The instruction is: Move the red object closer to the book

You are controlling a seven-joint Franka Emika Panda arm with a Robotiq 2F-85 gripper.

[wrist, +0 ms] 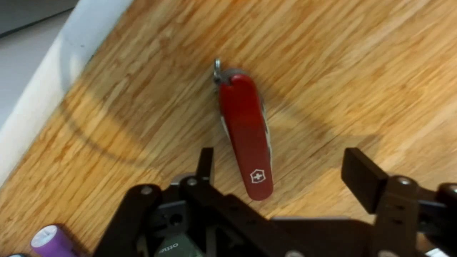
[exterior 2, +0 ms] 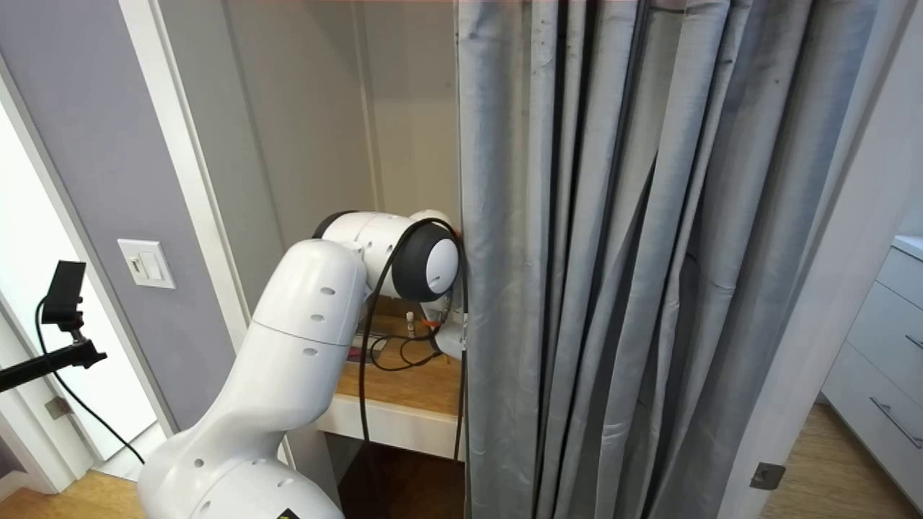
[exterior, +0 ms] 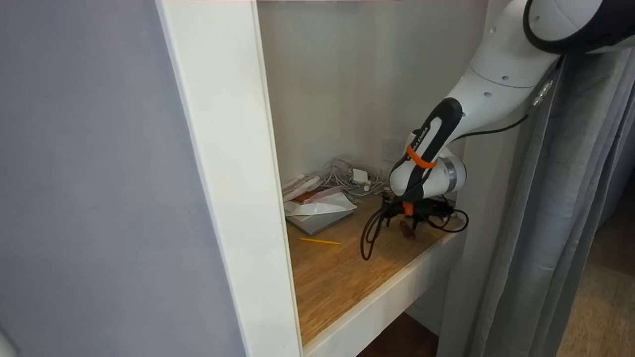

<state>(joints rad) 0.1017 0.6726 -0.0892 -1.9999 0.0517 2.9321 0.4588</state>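
Wrist view: tool (wrist: pixel 280 165) spread, nothing held; knife (wrist: pixel 247 139) on bench (wrist: pixel 339 89), mid at tool's 10 o'clock, axis approx 11:30–5:30, nearer the 9 o'clock finger (wrist: pixel 206 163). Prob. needs nudge twd 10 b4 gripping.

In an exterior view: knife just below tool, book (exterior: pixel 317 221) at knife's 9.

In an exterior view: tool, knife not seen, prob. behind curtain (exterior 2: pixel 613 252).

The wrist view has one red pocketknife (wrist: pixel 246 137), one gripper (wrist: pixel 282 169) with two fingers (wrist: pixel 361 176), and one purple cylinder (wrist: pixel 54 244) at eight o'clock from the pocketknife; in an exterior view, one yellow pencil (exterior: pixel 320 241) lies at its nine o'clock.
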